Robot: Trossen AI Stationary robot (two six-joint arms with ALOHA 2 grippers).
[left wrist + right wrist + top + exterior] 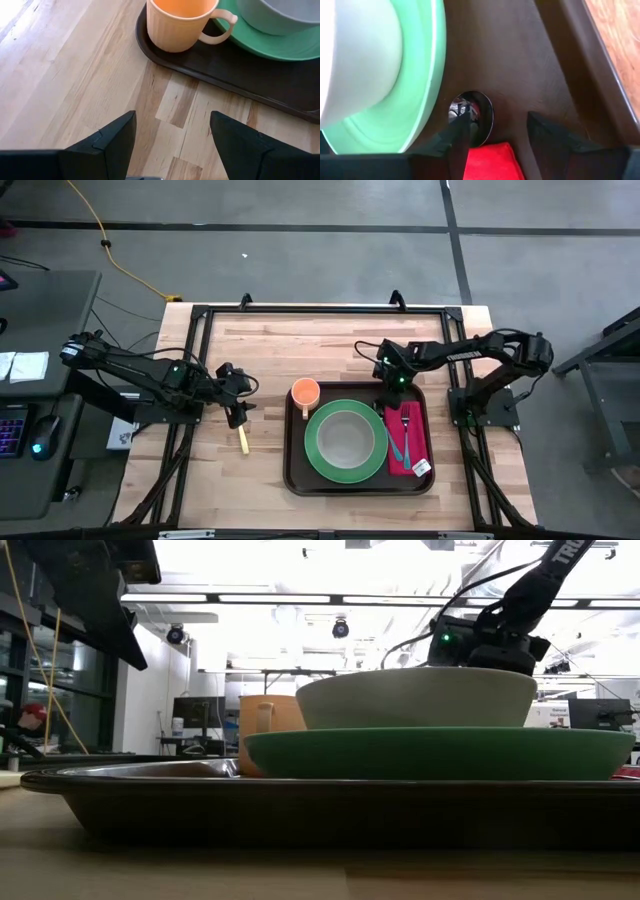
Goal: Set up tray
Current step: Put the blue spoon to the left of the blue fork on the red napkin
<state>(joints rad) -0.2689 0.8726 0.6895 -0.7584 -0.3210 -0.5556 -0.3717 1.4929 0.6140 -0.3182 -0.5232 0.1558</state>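
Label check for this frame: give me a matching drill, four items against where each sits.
Items:
1. orange mug
2. bowl
3. red napkin
4. yellow stick

Places:
A. on the green plate
B. bare table, left of the tray
C. tray's right side
D. tray's back-left corner

Pairs: 1-D, 2-A, 3-C, 4-B

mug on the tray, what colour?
Pale orange mug, clearest in the left wrist view, standing on the tray.
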